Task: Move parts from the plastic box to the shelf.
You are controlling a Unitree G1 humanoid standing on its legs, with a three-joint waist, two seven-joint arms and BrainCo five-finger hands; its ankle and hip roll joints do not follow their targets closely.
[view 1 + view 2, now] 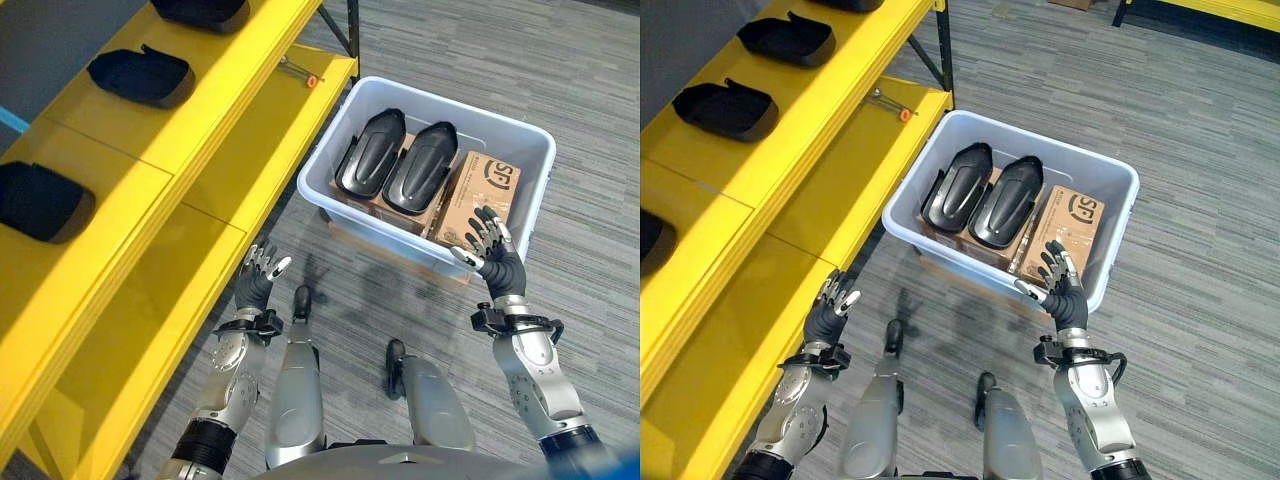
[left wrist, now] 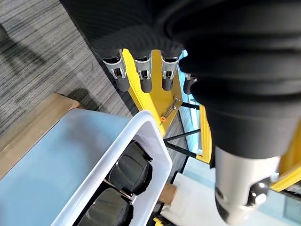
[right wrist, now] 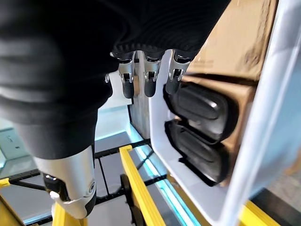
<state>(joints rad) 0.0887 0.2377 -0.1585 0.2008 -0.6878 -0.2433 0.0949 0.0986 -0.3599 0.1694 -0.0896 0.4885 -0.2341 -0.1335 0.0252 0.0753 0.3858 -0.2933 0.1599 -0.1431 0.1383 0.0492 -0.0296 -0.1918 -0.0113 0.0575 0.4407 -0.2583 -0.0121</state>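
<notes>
Lying in the plastic box (image 1: 520, 175), parts (image 1: 398, 165) beyond right hand (image 1: 490, 250).

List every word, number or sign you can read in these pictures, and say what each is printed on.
On the cardboard box inside the plastic box: a dark printed logo, turned sideways, reading "SF".
On the black parts and the yellow shelf: no print visible.

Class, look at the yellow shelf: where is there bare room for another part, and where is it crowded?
Bare: the lower yellow shelf board, from the small tool toward the robot. Crowded: the upper board, lined with black parts, and the plastic box, filled with cardboard cartons and two parts.
</notes>
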